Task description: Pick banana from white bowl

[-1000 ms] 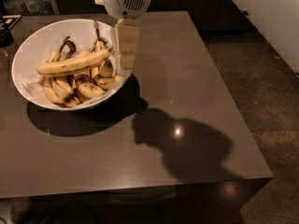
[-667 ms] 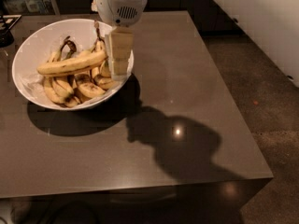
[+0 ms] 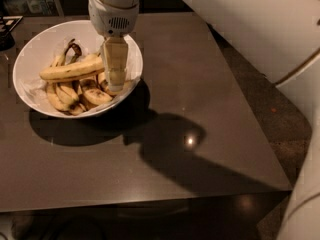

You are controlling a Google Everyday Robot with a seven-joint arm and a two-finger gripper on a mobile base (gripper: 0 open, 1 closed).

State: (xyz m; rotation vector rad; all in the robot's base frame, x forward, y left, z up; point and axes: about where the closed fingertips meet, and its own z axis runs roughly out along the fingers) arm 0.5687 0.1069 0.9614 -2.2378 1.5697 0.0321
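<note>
The banana (image 3: pixel 70 70) is seen lying almost level across the top of the heap in the white bowl (image 3: pixel 37 41), its length running left to right and its right end lost behind the gripper (image 3: pixel 116 83); the gripper is hung from the white wrist housing (image 3: pixel 114 15) and is pointed down at a tilt into the right side of the bowl, at or just beside that right end; whether it is open or closed, and whether anything is held, cannot be told, and contact with the fruit cannot be confirmed.

The banana is judged to be light and only moderately stiff; its skin is matt yellow with fine brown speckling, which suggests ripe, soft flesh that would be bruised or split by a hard squeeze; a gentle pinch across the thick, nearly straight mid-body is judged safer than a hold at the tapered tip, where the fruit would be levered downward and could slide out. It is rested on the shorter curved bananas (image 3: pixel 75 95), dark-blotched and probably softer, so some shifting beneath it is to be expected when it is lifted.

The bowl is glossy, round and sloping-walled, likely ceramic or hard plastic; crumpled white paper (image 3: pixel 30 86) is seen along its lower left wall. The dark table (image 3: pixel 210 114) is smooth and faintly reflective.
</note>
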